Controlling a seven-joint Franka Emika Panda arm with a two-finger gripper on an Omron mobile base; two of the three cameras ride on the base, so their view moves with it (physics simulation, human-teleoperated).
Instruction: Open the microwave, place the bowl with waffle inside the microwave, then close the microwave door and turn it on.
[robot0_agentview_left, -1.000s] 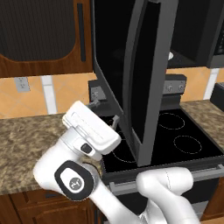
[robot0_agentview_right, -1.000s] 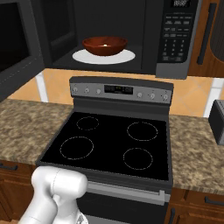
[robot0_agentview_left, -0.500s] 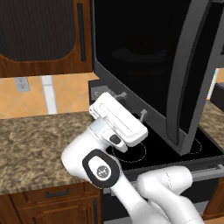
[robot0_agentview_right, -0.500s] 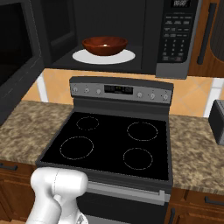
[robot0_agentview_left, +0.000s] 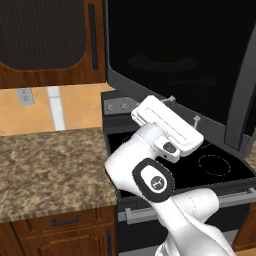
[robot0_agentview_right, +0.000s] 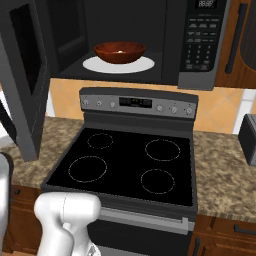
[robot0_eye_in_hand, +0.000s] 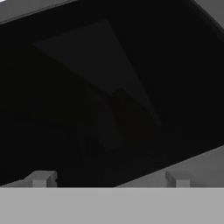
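Note:
The microwave (robot0_agentview_right: 150, 30) hangs above the stove with its door partly swung out. Inside it, the reddish-brown bowl (robot0_agentview_right: 120, 51) rests on the white round plate (robot0_agentview_right: 95, 65). A pale spot of the waffle (robot0_agentview_right: 120, 50) shows in the bowl. The microwave door (robot0_agentview_left: 175, 50) is a wide black glass panel with a grey bar handle (robot0_agentview_left: 239, 110) at its right edge. In the right base view the microwave door (robot0_agentview_right: 27, 85) stands at the left. My gripper (robot0_agentview_left: 183, 110) is open, its fingertips (robot0_agentview_left: 196, 120) against the door's lower outer face. In the hand view my gripper (robot0_eye_in_hand: 109, 179) faces dark glass, holding nothing.
The black-topped stove (robot0_agentview_right: 125, 165) with its control strip (robot0_agentview_right: 135, 102) lies below the microwave. Granite counter (robot0_agentview_left: 50, 165) runs to the left of it and granite counter (robot0_agentview_right: 225, 175) to the right. Dark wooden cabinets (robot0_agentview_left: 45, 40) hang at the upper left.
The microwave door has swung toward the microwave's opening, its handle moving right in the left base view. My hand has moved right along with it, still open.

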